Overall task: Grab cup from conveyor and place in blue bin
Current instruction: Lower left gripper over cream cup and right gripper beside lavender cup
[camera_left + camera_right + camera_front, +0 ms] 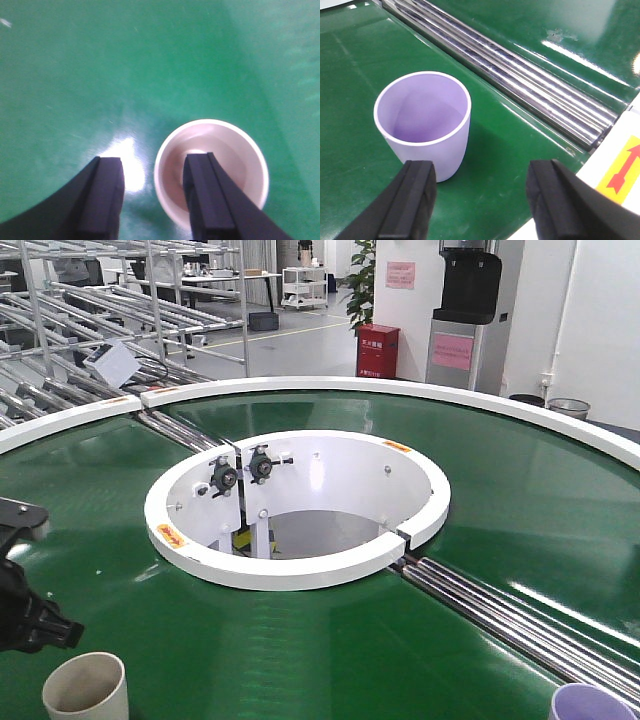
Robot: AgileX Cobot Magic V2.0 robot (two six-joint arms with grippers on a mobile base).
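Overhead, left end effector [154, 200] gapes across beige cup [235, 160] rim; right end effector [482, 200] gapes near purple cup [422, 120].

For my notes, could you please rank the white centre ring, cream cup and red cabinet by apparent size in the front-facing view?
1. white centre ring
2. cream cup and red cabinet: unsure; cup near and cropped, cabinet far.

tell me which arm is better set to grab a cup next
Left, probably: the left pincer is open and straddles the beige cup wall, one finger over its inside. The right pincer is open too, but the purple cup sits off to one side of it.
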